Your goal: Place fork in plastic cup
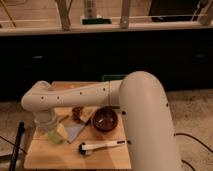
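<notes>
My arm reaches from the right across a small wooden table (40, 157). Its wrist points down over the table's left side, and the gripper (48, 128) sits below it, mostly hidden by the wrist. A small yellow-green plastic cup (56, 135) stands right under and beside the gripper, partly covered by it. I cannot make out the fork for sure. A thin sliver (64, 119) beside the wrist may be its handle.
A dark brown round bowl (105, 120) stands at mid-table. A white-handled utensil with a dark head (101, 146) lies near the front edge. A grey-blue cloth (75, 132) and a small brown object (77, 113) lie between cup and bowl. A dark counter runs behind.
</notes>
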`<state>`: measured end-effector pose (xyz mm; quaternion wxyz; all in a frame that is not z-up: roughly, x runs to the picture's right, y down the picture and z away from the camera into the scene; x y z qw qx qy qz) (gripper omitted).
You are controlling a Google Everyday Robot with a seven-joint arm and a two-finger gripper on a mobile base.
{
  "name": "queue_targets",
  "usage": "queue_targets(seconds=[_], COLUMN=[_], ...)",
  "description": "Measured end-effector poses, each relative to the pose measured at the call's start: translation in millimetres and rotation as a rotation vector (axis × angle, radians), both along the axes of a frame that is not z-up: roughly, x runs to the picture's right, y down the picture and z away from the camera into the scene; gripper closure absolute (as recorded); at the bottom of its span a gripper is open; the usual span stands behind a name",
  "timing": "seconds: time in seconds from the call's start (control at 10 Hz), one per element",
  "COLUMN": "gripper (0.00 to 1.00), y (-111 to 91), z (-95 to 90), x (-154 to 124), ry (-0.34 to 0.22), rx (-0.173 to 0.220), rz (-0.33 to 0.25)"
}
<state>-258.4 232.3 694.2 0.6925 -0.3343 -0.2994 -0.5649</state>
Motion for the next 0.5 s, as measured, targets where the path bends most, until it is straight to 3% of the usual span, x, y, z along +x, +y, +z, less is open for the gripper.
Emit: queue_targets(seconds=[0.5], gripper=[0.20], y=[-4.9], z=[0.0], x=[-2.6], ry=[-0.013], rx=[-0.005], rz=[-0.012])
